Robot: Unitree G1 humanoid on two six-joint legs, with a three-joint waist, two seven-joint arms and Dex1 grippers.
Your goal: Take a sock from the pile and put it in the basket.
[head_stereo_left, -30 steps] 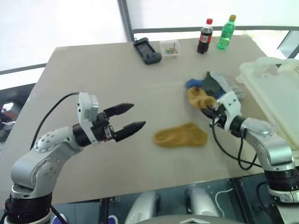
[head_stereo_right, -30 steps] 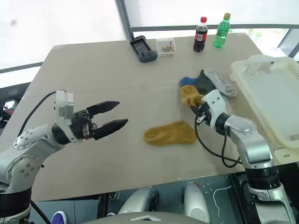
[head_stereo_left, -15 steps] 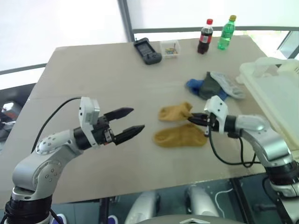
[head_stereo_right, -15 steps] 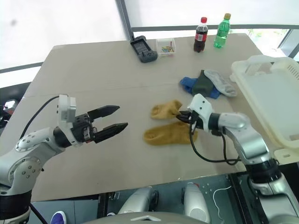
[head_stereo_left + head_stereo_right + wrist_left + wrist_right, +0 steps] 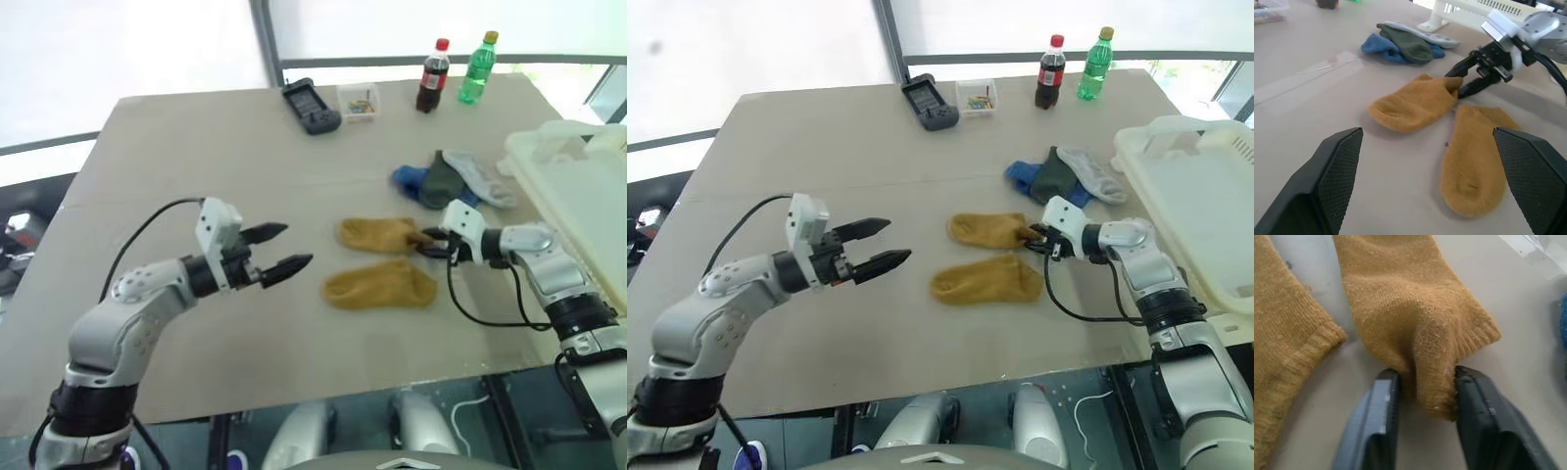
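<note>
Lying lengthwise toward the left gripper [image 5: 291,249], spread wide, the yellow sock [image 5: 377,234] is bracketed at its cuff by the loosened right gripper [image 5: 428,243], basket [image 5: 578,196] beyond.

Right gripper [image 5: 1038,235] at mustard sock [image 5: 989,229] cuff, jaws apparently touching it.

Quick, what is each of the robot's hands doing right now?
Left gripper: open, holding nothing.
Right gripper: fingers on either side of the cuff of a mustard sock; whether they grip it cannot be told.
</note>
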